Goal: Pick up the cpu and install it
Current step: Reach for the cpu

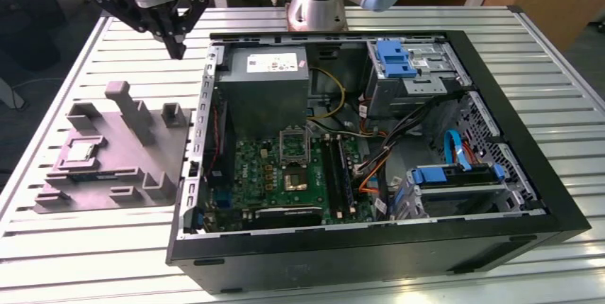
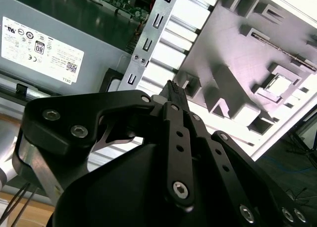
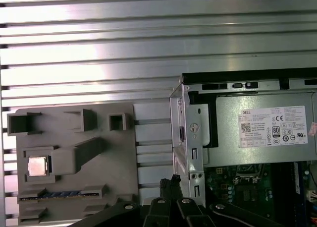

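Observation:
The cpu [image 1: 81, 152] is a small silvery square lying in a recess of the grey moulded tray [image 1: 123, 176], on the exterior view's left beside the computer case. Both wrist views show the cpu [image 3: 38, 166] [image 2: 283, 84] seated in the tray [image 3: 114, 187] [image 2: 223, 43]. My gripper [image 1: 177, 52] hangs above the table behind the tray, near the case's back left corner, well away from the cpu. Its fingers [image 2: 172, 90] meet at the tips, shut, with nothing between them. The silver-framed socket [image 1: 294, 145] sits on the green motherboard inside the open case.
The open black case [image 1: 529, 198] holds a grey power supply [image 1: 265, 84] [image 3: 262, 133], drive cages with blue clips [image 1: 395, 59], cables and memory sticks [image 1: 338, 173]. Everything rests on a slatted metal table [image 1: 85, 254]. Tall posts [image 1: 127, 105] rise from the tray.

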`<state>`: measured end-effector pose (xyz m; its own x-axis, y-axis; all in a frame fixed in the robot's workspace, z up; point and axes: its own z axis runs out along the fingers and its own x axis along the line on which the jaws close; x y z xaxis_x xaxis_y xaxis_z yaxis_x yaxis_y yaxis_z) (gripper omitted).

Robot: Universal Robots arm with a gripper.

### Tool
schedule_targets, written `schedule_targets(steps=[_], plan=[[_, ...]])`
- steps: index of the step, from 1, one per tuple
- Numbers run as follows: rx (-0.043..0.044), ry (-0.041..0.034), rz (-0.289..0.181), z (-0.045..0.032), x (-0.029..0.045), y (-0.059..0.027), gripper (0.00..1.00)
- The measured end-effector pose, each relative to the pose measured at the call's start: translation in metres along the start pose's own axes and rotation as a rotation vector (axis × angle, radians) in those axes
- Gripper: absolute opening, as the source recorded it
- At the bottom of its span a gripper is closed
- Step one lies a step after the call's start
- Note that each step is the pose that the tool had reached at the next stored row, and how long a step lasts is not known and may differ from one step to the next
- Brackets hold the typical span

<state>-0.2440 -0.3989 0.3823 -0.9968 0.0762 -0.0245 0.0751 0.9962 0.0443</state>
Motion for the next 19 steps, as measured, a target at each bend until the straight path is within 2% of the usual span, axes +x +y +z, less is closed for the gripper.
schedule_targets(steps=[19], plan=[[-0.0001, 0.0000, 0.000, 0.0004, 0.0044, -0.0003, 0.11]])
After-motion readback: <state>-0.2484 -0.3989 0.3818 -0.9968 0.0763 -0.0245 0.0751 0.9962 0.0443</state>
